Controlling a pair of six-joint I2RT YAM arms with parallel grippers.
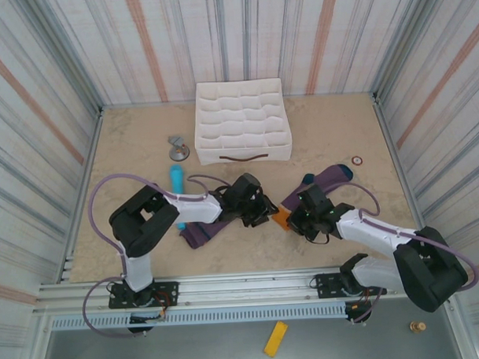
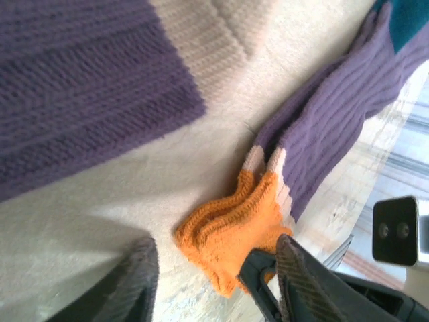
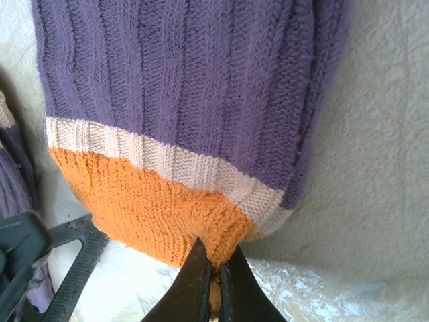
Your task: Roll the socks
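Striped walls stand all around a sandy counter, and a white box with many little pockets sits at the far side. Two purple socks lie on the near part of the counter. One purple sock is on the left, and up close it has a pale tan band. The other sock is on the right. Its teal toe points to the far right and its orange cuff points toward the middle.

The right fingers are pinched tight on the edge of the orange cuff. The left fingers are wide apart and hold nothing. They hang low over the counter, between the two socks and just beside the cuff.

I think the rolling is only starting, because both socks lie flat and not one turn is made. Next, the right fingers need to turn the cuff over toward the toe. The left fingers could press the sock down so it does not slide.
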